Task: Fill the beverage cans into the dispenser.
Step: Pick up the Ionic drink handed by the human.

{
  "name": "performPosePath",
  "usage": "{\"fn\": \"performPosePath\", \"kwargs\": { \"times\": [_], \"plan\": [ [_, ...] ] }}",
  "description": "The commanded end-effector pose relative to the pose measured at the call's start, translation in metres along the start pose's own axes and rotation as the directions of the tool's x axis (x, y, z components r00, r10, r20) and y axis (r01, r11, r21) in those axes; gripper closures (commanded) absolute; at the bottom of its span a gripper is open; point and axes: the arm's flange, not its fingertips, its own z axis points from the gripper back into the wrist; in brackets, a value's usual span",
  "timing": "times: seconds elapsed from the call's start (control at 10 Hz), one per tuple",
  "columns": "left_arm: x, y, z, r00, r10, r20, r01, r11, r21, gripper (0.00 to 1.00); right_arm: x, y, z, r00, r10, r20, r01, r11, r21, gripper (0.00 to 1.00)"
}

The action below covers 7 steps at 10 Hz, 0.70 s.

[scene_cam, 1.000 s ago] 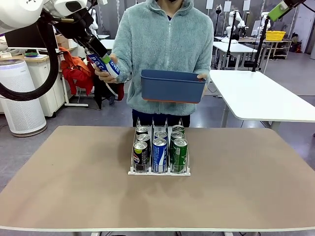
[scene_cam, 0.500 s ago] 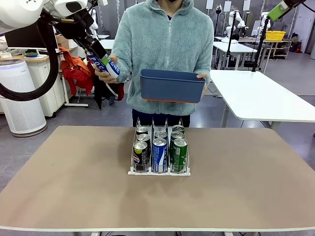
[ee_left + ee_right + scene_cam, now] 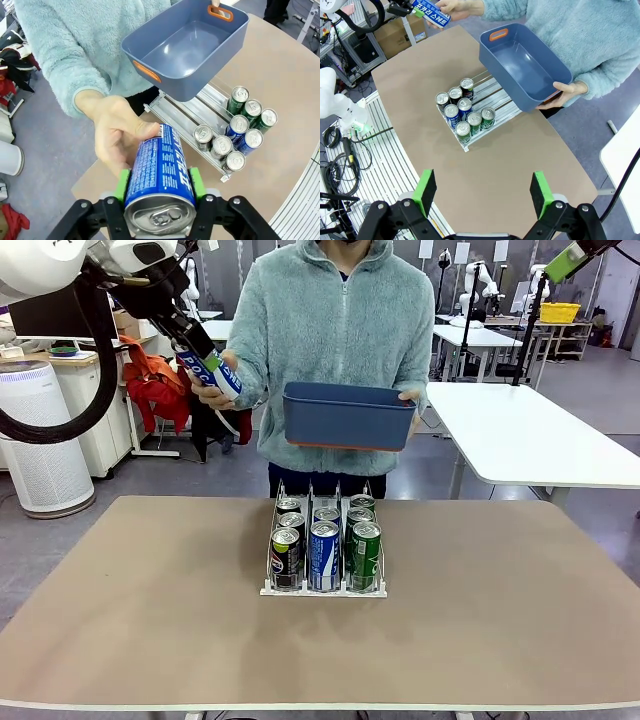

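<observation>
handover step: my left gripper (image 3: 159,186) is clamped on the blue can (image 3: 160,170), person's hand (image 3: 117,132) at its 11 o'clock touching it. right gripper (image 3: 483,192) jaws wide, empty. next i carry it to the rack (image 3: 323,589), middle lane's back.

Eight slim aluminium cans (image 3: 324,552) stand upright in the clear three-lane wire rack (image 3: 322,589) mid-table, towards the far edge. A blue white-lettered can (image 3: 212,371) is held tilted, above the far left edge.
</observation>
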Motion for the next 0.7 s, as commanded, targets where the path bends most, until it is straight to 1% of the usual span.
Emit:
{"fn": "performPosePath", "kwargs": {
  "times": [0.0, 0.2, 0.3, 0.4, 0.5, 0.6],
  "plan": [
    [-0.0012, 0.0017, 0.005, 1.0, 0.0, -0.021, 0.001, 0.999, 0.034, 1.0, -0.0027, 0.0038, -0.0021, 1.0, -0.008, -0.002, 0.008, 1.0, -0.002, 0.0],
    [-0.0017, 0.0025, 0.0065, 1.0, -0.005, -0.027, 0.006, 1.0, 0.03, 1.0, -0.0027, 0.0038, -0.0021, 1.0, -0.008, -0.002, 0.008, 1.0, -0.002, 0.0],
    [0.0001, -0.0003, 0.0061, 0.999, -0.022, -0.034, 0.023, 1.0, 0.008, 1.0, -0.0027, 0.0038, -0.0021, 1.0, -0.008, -0.002, 0.008, 1.0, -0.002, 0.0],
    [0.0036, -0.0026, 0.0054, 0.999, 0.023, -0.028, -0.022, 0.999, 0.039, 1.0, -0.0027, 0.0038, -0.0021, 1.0, -0.008, -0.002, 0.008, 1.0, -0.002, 0.0],
    [-0.0009, 0.0007, 0.0012, 1.0, -0.007, -0.011, 0.008, 1.0, 0.006, 1.0, -0.0027, 0.0038, -0.0021, 1.0, -0.008, -0.002, 0.008, 1.0, -0.002, 0.0],
    [-0.0009, 0.0007, 0.0012, 1.0, -0.007, -0.011, 0.008, 1.0, 0.006, 1.0, -0.0027, 0.0038, -0.0021, 1.0, -0.008, -0.002, 0.008, 1.0, -0.002, 0.0]
  ]
}}
